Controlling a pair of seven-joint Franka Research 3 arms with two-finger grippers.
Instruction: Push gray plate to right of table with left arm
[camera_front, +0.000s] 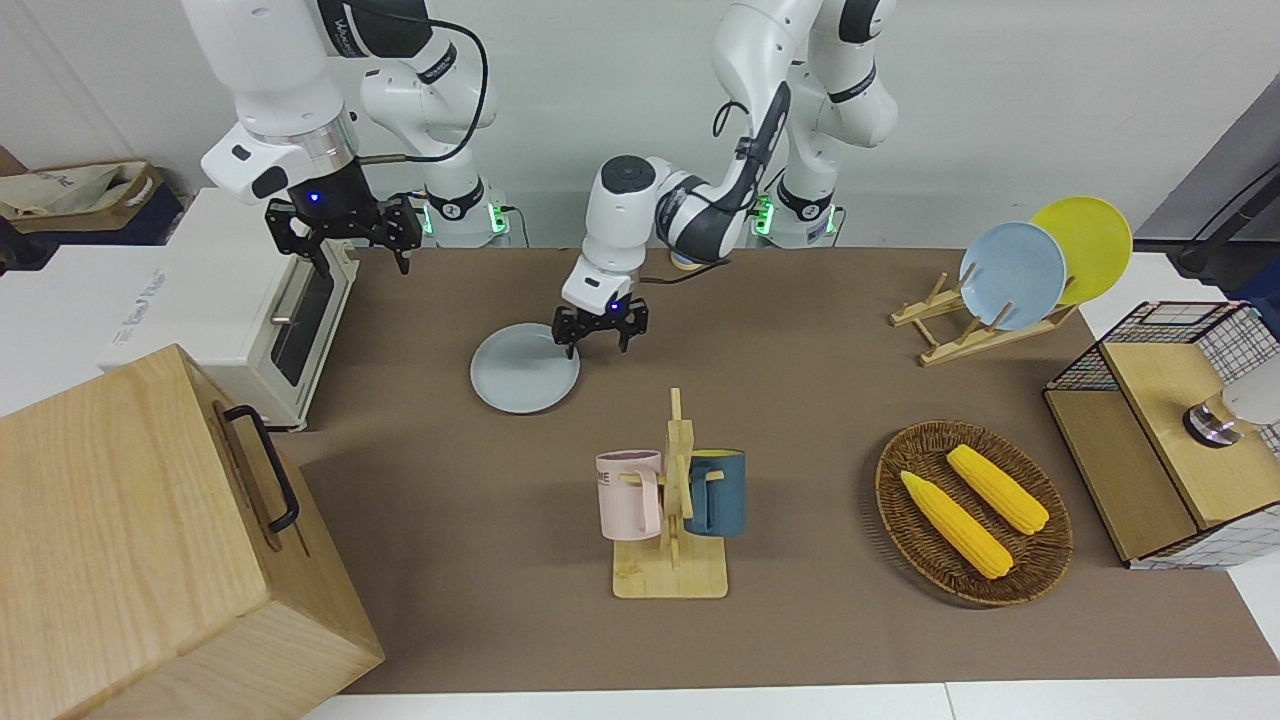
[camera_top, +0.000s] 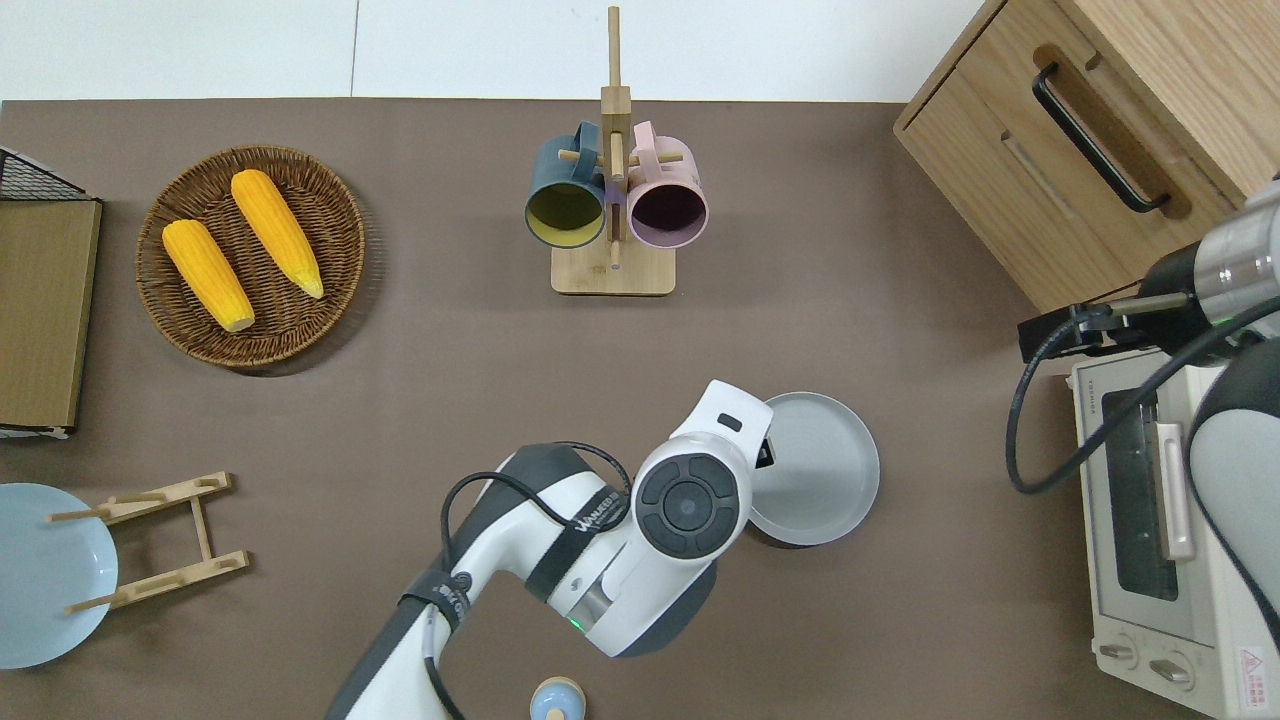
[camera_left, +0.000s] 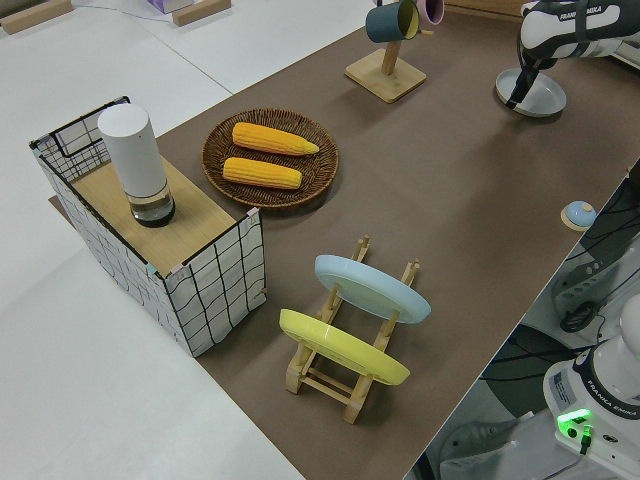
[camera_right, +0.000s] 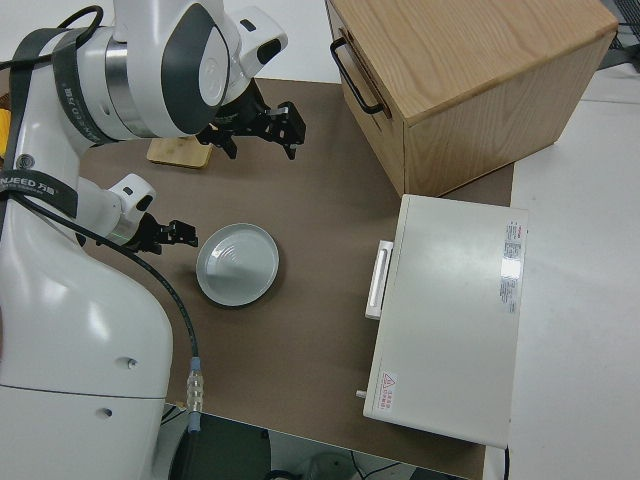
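The gray plate (camera_front: 522, 370) lies flat on the brown table (camera_front: 800, 400), toward the right arm's end and nearer to the robots than the mug rack; it also shows in the overhead view (camera_top: 825, 470) and the right side view (camera_right: 238, 263). My left gripper (camera_front: 598, 343) is open and empty, its fingers spread, at the plate's edge on the side toward the left arm's end. In the overhead view the left arm's wrist (camera_top: 690, 500) hides the fingers. My right gripper (camera_front: 345, 238) is open and parked.
A mug rack (camera_front: 668, 520) with a pink and a blue mug stands mid-table. A wicker basket (camera_front: 1040, 555) holds two corn cobs. A plate rack (camera_front: 935, 330) holds a light blue and a yellow plate. A toaster oven (camera_front: 250, 300) and a wooden cabinet (camera_front: 140, 540) stand at the right arm's end.
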